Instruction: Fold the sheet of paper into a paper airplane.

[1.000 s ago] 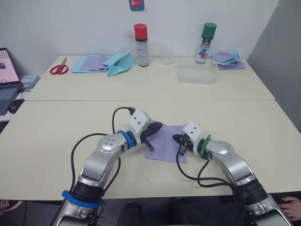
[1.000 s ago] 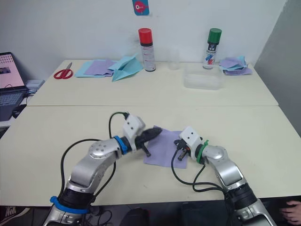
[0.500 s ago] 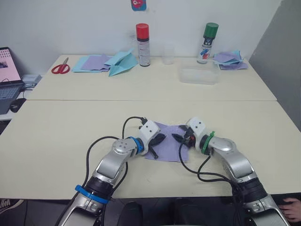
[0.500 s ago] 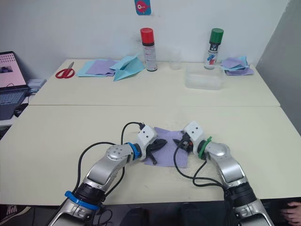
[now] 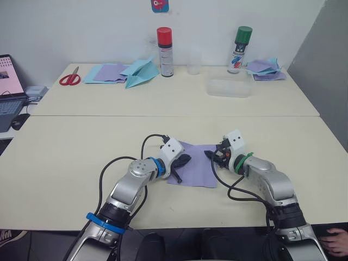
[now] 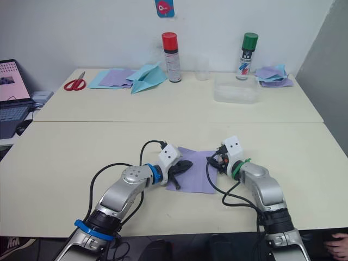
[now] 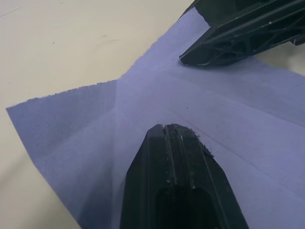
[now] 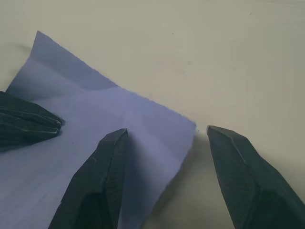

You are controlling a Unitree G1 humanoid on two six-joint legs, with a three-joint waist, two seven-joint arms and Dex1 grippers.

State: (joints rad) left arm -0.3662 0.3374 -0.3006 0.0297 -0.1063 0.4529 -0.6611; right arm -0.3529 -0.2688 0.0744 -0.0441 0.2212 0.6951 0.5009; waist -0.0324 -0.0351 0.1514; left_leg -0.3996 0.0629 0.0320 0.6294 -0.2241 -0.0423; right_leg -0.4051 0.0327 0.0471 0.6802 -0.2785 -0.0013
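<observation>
Two pincers at sheet of paper [image 5: 197, 166] — left pincer [image 5: 182, 161] closed, pressing it; right pincer [image 8: 167, 179] wide, straddling its edge.

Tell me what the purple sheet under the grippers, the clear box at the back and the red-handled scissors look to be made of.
Sheet of paper: thin matte paper, judging by its sharp creases and slightly fuzzy edge. Clear box: probably translucent plastic, since the table shows through its walls. Scissors: glossy red handles, likely plastic; the blades look metallic but are too small to confirm.
</observation>
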